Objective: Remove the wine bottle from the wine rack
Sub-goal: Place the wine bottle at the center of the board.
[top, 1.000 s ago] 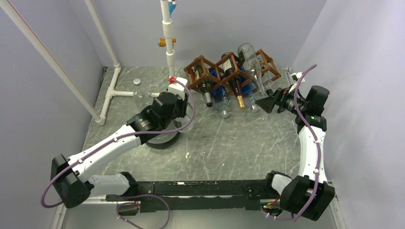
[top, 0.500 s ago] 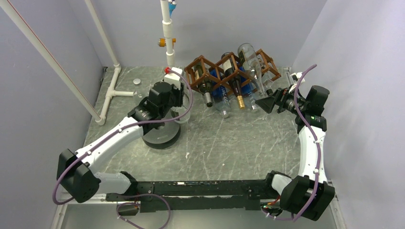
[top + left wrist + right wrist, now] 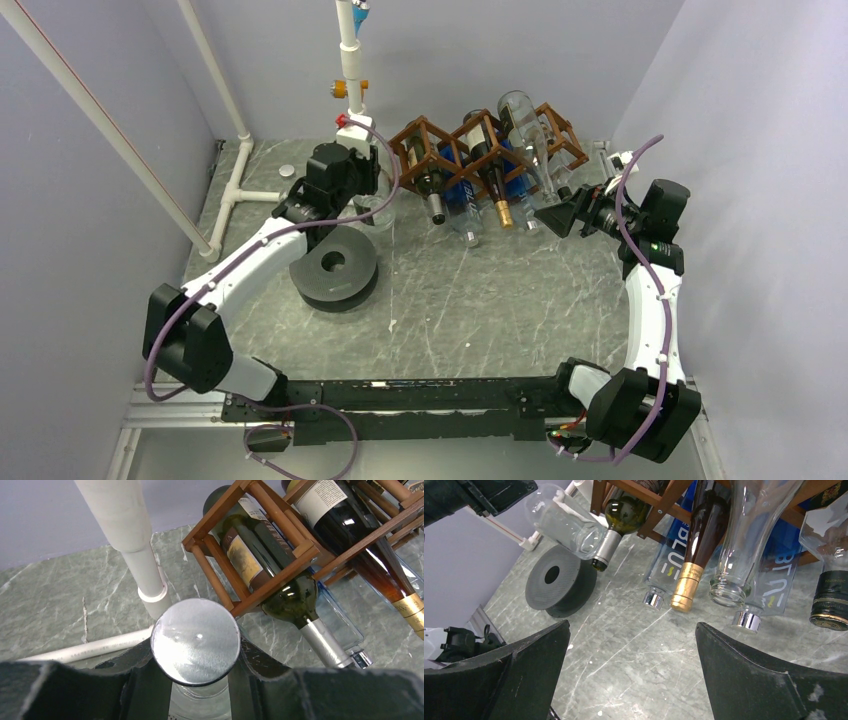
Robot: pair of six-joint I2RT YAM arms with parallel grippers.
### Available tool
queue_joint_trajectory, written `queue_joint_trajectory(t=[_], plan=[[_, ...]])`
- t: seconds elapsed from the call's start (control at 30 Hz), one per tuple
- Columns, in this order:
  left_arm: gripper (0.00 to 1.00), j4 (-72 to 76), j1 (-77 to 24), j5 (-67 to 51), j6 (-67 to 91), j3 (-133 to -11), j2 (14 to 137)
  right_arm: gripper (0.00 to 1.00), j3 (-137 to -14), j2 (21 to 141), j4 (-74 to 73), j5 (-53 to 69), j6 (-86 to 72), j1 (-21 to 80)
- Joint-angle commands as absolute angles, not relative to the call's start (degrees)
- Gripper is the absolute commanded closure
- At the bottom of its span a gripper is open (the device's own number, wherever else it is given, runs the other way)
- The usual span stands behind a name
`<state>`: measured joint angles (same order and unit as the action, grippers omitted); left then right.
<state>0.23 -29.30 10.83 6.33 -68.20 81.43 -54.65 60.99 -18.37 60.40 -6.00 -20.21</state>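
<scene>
right end effector (image 3: 632, 630): jaws spread wide with nothing between them. It hangs well above the tabletop (image 3: 480, 300), facing the bottle necks that stick out of the rack's right part.
dark puck (image 3: 355, 282): a round block with a centre hole, lying on the tabletop by my left forearm with nothing on it.
left end effector (image 3: 197, 677): closed narrow on a clear glass bottle (image 3: 566, 522), a finger on each side. The bottle hangs down below the fingers, off the tabletop.
where the task's thing is: the clear glass bottle is outside the lattice, just beside the left cell of the wine rack (image 3: 276, 581). As far as I can tell it touches no wood.
rack contents: a green bottle (image 3: 292, 597) with a silver-foiled neck in the left cell and a dark bottle (image 3: 699, 540) with a gold-foiled neck in the middle. More glass lies to the right and underneath.
white pipe (image 3: 125, 515): upright, left of the rack at the far side.
step in hand: I judge this to be the carry, since the bottle is free of the rack and in the air in my left grip.
next move calls for: drawing the bottle away from the rack without swinging it into the green bottle's neck or the white pipe. Then I lower it onto open tabletop and keep my grip until it is supported. Whether the dark puck is meant as its seat I cannot tell.
</scene>
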Motion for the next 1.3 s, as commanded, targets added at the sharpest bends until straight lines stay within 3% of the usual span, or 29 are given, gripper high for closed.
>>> queue_joint_trajectory(t=[0.0,0.5,1.27], plan=[[1.0,15.08,-27.26,5.95,4.63,-74.87,81.34,0.01,-54.84,59.64,-16.87,60.42,-5.05,-20.41],[1.0,18.49,-22.84,-2.07,3.91,-75.1,87.8,0.01,-54.84,59.68,-17.05,60.25,-4.76,-20.44],[1.0,21.13,-18.29,3.14,1.81,-68.36,88.08,0.01,-55.11,59.92,-17.31,60.38,-4.63,-20.3]])
